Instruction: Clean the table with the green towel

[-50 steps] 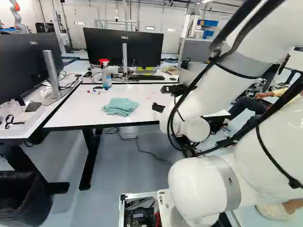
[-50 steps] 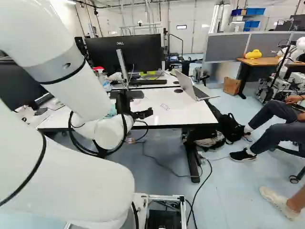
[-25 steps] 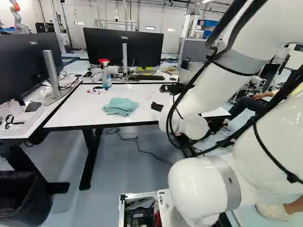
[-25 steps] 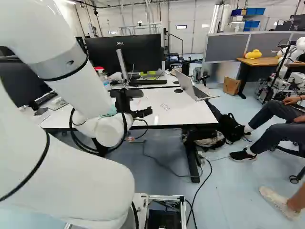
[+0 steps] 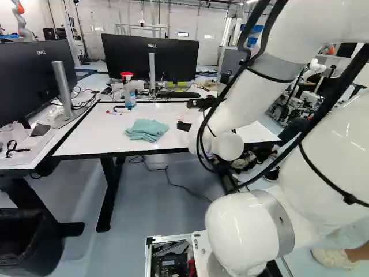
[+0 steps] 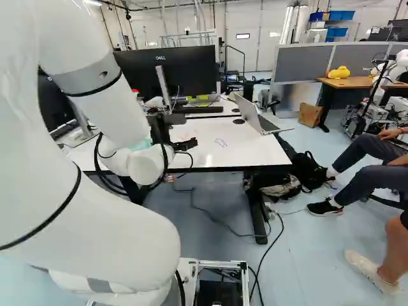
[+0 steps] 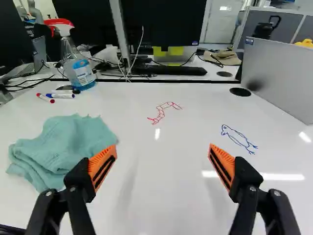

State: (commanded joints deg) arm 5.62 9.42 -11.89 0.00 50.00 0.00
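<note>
In the left base view my gripper [image 5: 183, 126] hangs over the near right part of the white table [image 5: 86, 138]. The wrist view shows the gripper [image 7: 162, 164] open, its orange pads wide apart with nothing between them. The crumpled green towel [image 7: 61, 147] lies on the tabletop beside one finger, outside the gap. Ahead of the fingers are a red drawing [image 7: 163, 112] and a blue drawing [image 7: 238, 138] on the white surface. In the left base view the towel [image 5: 147, 130] lies left of the gripper, apart from it.
A spray bottle [image 7: 82, 73] and some markers [image 7: 58, 95] stand or lie behind the towel. A laptop [image 6: 255, 118] sits at the table's right side. Monitors [image 5: 151, 57] stand at the back. Another robot [image 5: 22, 20] is far off. A person's leg [image 6: 382, 261] shows at right.
The arm has shifted a little leftward over the table in the left base view, with the gripper still open. The towel and base have not moved.
</note>
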